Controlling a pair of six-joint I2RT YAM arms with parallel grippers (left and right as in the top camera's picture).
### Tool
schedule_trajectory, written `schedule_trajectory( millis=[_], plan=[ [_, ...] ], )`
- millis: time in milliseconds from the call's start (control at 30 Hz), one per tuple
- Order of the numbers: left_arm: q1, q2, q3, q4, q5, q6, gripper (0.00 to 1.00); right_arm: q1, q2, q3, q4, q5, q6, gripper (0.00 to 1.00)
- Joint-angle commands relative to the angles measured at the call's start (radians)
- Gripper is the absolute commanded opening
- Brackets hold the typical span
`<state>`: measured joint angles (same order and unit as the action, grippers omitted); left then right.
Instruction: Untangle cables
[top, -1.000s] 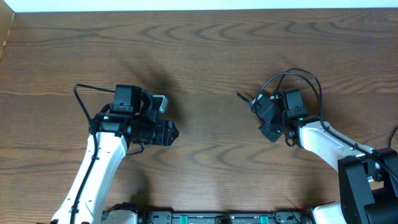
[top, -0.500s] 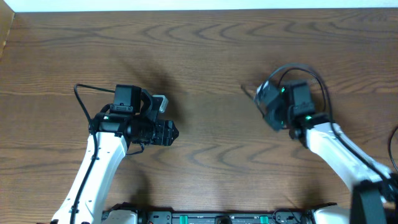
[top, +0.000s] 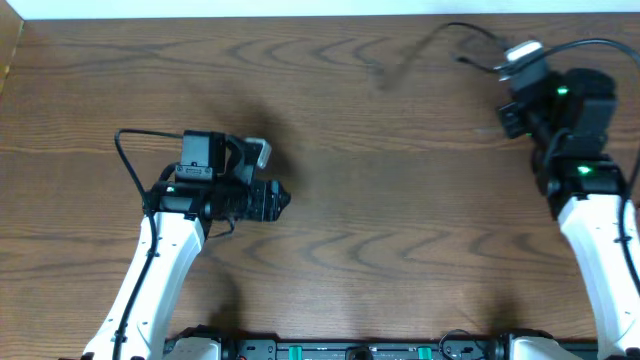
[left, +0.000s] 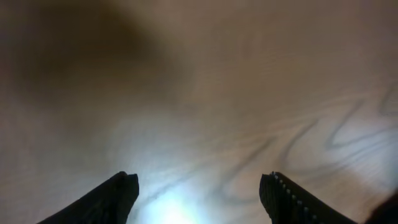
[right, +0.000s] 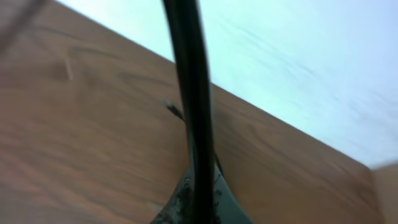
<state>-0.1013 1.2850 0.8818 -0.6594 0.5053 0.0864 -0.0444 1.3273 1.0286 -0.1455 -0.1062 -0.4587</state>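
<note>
Overhead and wrist views, read near to far. The left arm (top: 165, 260) enters from 7 o'clock and points toward 3 o'clock over the surface (top: 340, 250). Its wrist view shows the left claw (left: 199, 183) spread wide, fingertips (left: 124, 186) well apart, with only bare wood grain between them and no cord within reach. At 1 o'clock, near the far edge of the surface, the right claw (right: 198, 202) appears pressed together on the black cable (right: 191, 93). The cable rises straight from the closed tips through the middle of the right wrist view. In the overhead view a thin dark line arcs out of that claw toward its 10 o'clock, and a fainter, smeared streak lies beyond at its 9 o'clock. The blur hides whether this streak is the same cord or the white/grey cable, which cannot be identified anywhere else. Handling, as a judgement: the cord is light, limp and far thinner than the claw, so it will sag, swing and slip through a loose pinch. A hard pull would likely tighten any crossing. The better hold is a straight run just beside a plug end, where the plug acts as a stop. The free claw should take the other cord near the crossing and draw it apart gently.
</note>
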Motion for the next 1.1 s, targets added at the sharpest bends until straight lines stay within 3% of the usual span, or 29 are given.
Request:
schedule_trajectory(
  millis=[0,300,667,833,1067],
  plan=[
    [-0.006,0.002,-0.007,0.101,0.139,0.014,0.68,-0.114,0.002,0.019,0.033,-0.090,0.023,0.01],
    [-0.109,0.007,-0.006,0.382,0.168,-0.130,0.68,-0.400,0.002,0.021,0.280,-0.299,0.282,0.01],
    [-0.286,0.163,-0.006,0.617,0.165,-0.219,0.68,-0.777,0.023,0.041,0.603,-0.315,0.689,0.01],
    [-0.339,0.272,0.003,0.806,0.235,-0.312,0.68,-0.885,0.110,0.041,0.663,-0.315,0.944,0.01],
    [-0.395,0.353,0.037,0.864,0.303,-0.358,0.67,-0.962,0.272,0.045,0.581,-0.353,1.226,0.01]
  ],
)
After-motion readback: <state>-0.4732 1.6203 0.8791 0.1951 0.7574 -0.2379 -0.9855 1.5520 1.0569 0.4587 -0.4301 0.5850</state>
